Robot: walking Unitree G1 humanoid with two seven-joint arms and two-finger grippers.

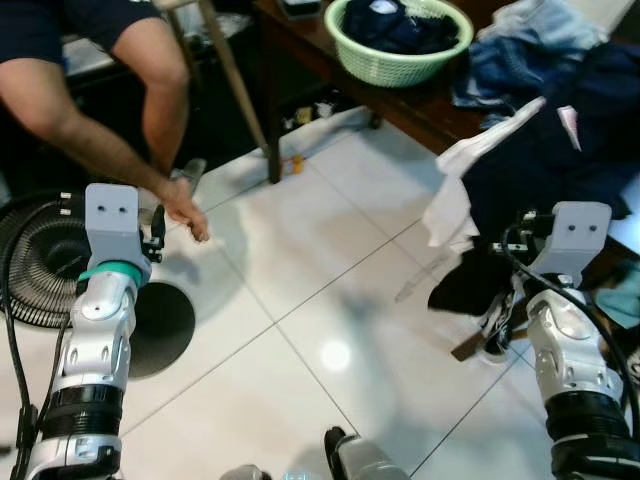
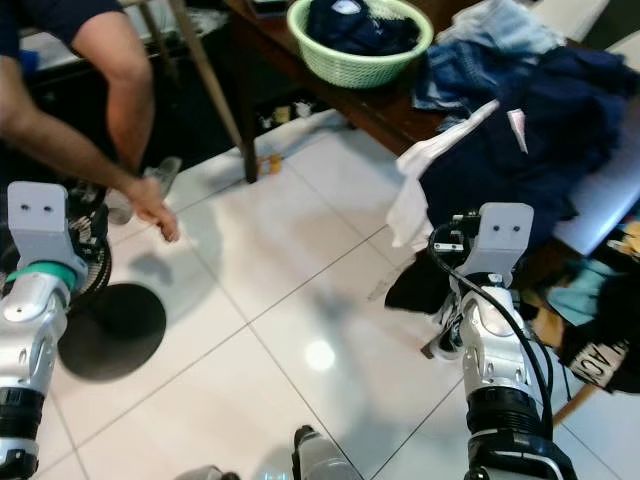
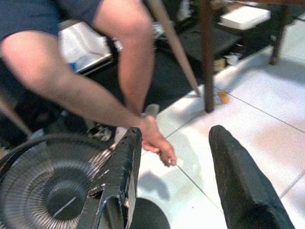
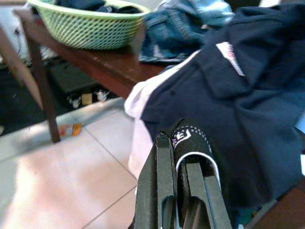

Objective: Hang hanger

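Note:
My right gripper (image 4: 178, 143) is low beside a heap of dark navy clothes (image 1: 560, 150). It is shut on a black piece of cloth with a white-edged label (image 4: 190, 136). Just below it, a short brown wooden end (image 1: 468, 347) pokes out from under dark fabric; I cannot tell whether it is a hanger. A white cloth (image 1: 450, 200) hangs off the heap. My left gripper (image 3: 176, 133) is held up at the left, open, with nothing between its fingers. A person's bare foot is just beyond it.
A floor fan (image 1: 40, 260) with a round black base (image 1: 160, 330) stands beside my left arm. A green basket (image 1: 400, 45) of dark clothes rests on a brown wooden table (image 1: 300, 40) at the back. White tiled floor (image 1: 320, 300) lies between my arms.

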